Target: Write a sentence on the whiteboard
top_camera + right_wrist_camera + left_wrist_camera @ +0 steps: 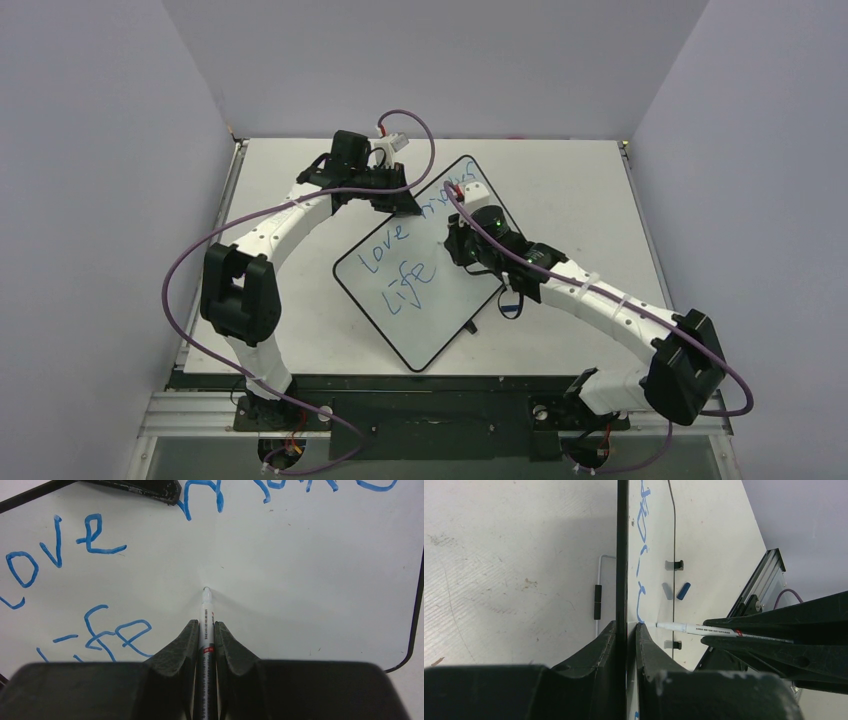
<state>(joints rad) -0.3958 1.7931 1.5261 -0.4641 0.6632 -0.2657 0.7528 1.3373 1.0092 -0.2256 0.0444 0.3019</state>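
Note:
The whiteboard [440, 312] lies slanted on the table, with a thin black rim. The sentence [398, 262] is in blue marker and reads "love", a partly hidden word, then "life" below. In the right wrist view "love" [55, 545] and "life" [102, 632] show. My left gripper [400, 200] is shut on the board's far rim, a finger on each face [626, 626]. My right gripper [458, 245] is shut on a white marker [206, 625]. The marker's tip touches the bare board right of "life". The marker also shows in the left wrist view [704, 628].
A blue marker cap [683, 590] lies on the table just beyond the board's rim. A wire bracket with a black sleeve [597, 601] sits behind the board. Purple-grey walls close in the left, right and back. A metal rail [769, 565] runs along the table edge.

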